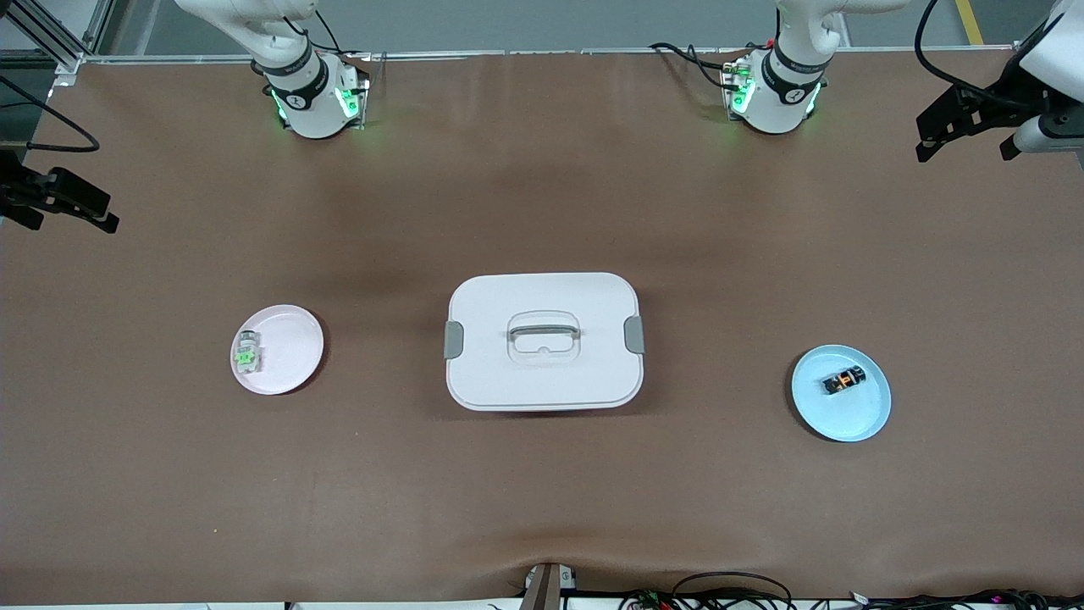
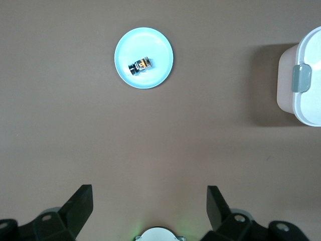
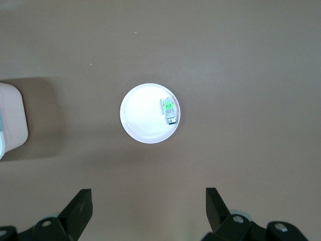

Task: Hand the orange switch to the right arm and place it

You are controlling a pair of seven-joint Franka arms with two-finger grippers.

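You see only part of the right gripper (image 3: pixel 149 213) at the frame's edge over bare bench (image 1: pixel 542 491), fingers (image 3: pixel 80 208) apart; the left gripper (image 2: pixel 149 213) likewise spread, high above and clear of the orange switch (image 1: pixel 844 381) on the blue plate (image 1: pixel 864 419).

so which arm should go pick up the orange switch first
Left. The orange switch lies on the blue plate toward the left arm's end of the table, and the left gripper is open, looking down on it. The right gripper, also open, looks down on the white plate.
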